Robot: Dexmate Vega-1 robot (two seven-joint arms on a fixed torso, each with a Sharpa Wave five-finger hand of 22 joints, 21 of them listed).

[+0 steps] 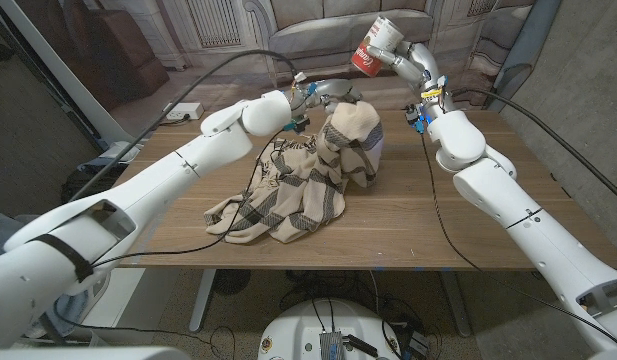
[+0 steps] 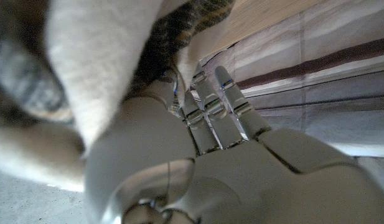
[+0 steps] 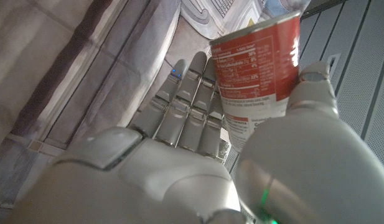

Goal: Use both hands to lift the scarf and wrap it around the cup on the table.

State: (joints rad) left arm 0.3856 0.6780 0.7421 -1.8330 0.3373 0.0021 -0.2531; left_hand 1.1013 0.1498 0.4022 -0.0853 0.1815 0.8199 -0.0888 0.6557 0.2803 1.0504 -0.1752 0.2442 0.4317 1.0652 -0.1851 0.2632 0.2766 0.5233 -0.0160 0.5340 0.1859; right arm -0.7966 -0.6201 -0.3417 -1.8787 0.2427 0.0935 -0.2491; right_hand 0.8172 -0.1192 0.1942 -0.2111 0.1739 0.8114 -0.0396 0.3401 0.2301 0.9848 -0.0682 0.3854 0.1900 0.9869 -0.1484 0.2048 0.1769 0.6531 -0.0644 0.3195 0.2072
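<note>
Scarf (image 1: 288,195) lies in a heap on the worktop (image 1: 408,225), and one end is pulled up into a bump. Behind it, the left robot hand (image 1: 323,95) holds that raised end. Farther back, the right robot hand (image 1: 396,52) grips a red can (image 1: 375,45) up in the air.

Wooden table (image 1: 468,215), plaid scarf (image 1: 288,195) heaped

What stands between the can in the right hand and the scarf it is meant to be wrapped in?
Nothing visible. The right hand holds the red can raised above the table's far edge, open air between it and the scarf, which the left hand grips.
</note>
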